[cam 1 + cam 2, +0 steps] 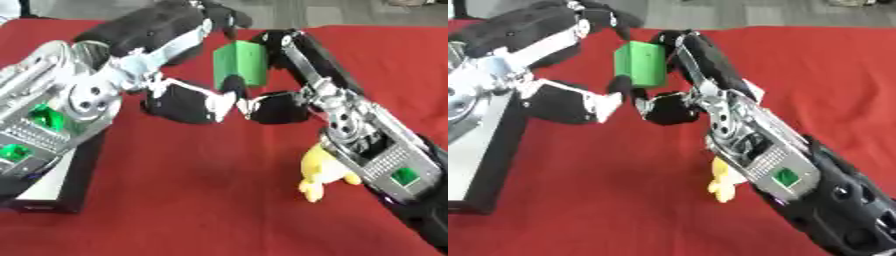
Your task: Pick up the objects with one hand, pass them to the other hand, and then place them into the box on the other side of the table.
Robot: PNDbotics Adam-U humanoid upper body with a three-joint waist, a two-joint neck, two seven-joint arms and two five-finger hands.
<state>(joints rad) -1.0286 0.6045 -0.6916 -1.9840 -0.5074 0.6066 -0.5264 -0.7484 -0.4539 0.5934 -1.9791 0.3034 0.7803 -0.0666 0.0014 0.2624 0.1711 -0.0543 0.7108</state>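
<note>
Left eye view showed both hands meeting above the red tablecloth [201, 200], with a green block [239, 62] caught between them. The left hand [175, 97] had its fingers curled over the top of the block and its thumb reaching in underneath, while the right hand [293, 75] had its fingers wrapped round the block's far side and its thumb tucked below. Both hands therefore appeared to be grasping the block at once, clear of the cloth.

As a judgement, the task stood at the handover: the block had been lifted and was in both hands' hold, and neither had yet let go. Which hand was giving and which receiving could not be told. Left to do were the release, the carry, and the drop into the box.

A black box [79, 175] sat at the near left, partly under the left forearm; its pale inside showed, but whether anything lay in it could not be made out. A yellow toy [322, 170], possibly a duck, lay on the cloth beside the right forearm, not yet picked up.
</note>
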